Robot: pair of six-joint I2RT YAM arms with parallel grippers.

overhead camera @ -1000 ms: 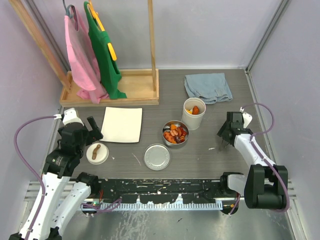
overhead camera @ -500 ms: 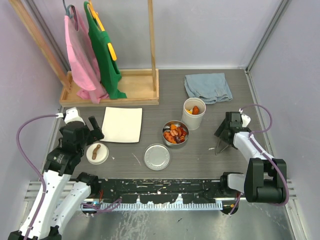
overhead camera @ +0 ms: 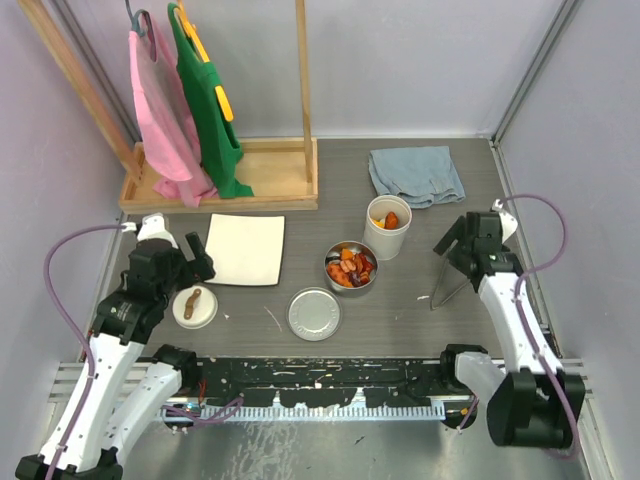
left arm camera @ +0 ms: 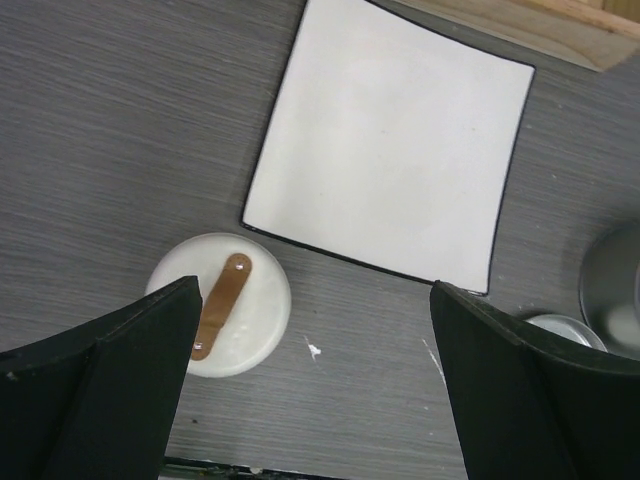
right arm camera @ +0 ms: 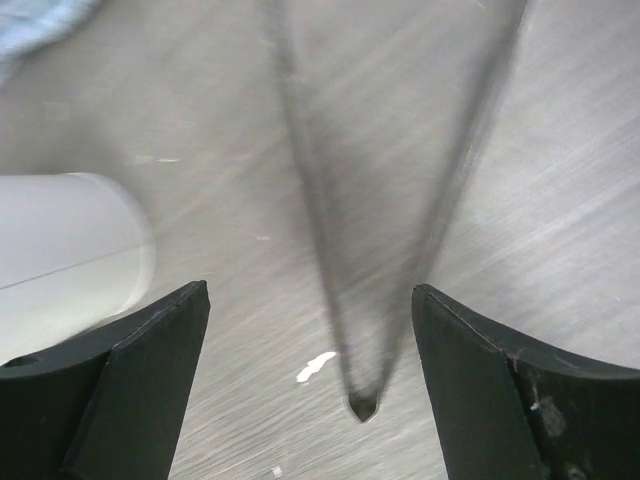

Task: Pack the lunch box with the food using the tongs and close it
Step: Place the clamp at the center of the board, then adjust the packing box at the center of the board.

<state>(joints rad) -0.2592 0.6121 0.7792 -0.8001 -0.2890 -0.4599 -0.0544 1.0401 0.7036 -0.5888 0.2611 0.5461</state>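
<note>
1. two end effectors: the left end effector (left arm camera: 310,380) hangs with jaws wide over the near-left counter (overhead camera: 400,320); the right end effector (right arm camera: 310,370) also stands wide, holding nothing.
2. one pair of tongs (right arm camera: 358,388) lies on the counter under the right end effector, blurred.
3. lunch box, four parts: one white tub (overhead camera: 387,232), one steel tin (overhead camera: 351,268) just near-left of it, one flat steel lid (overhead camera: 314,313) nearer, and one white lid (overhead camera: 194,306) with a brown handle at the left.
4. food (overhead camera: 350,266) fills the tin, too heaped to count; orange bits show in the tub.
5. one white square plate (overhead camera: 244,249), one blue cloth (overhead camera: 416,175).
6. one wooden rack (overhead camera: 270,170) at the far left holds two garments, one pink (overhead camera: 160,110) and one green (overhead camera: 205,100).
7. the counter is grey and wood-grained; the walls are pale lilac.
</note>
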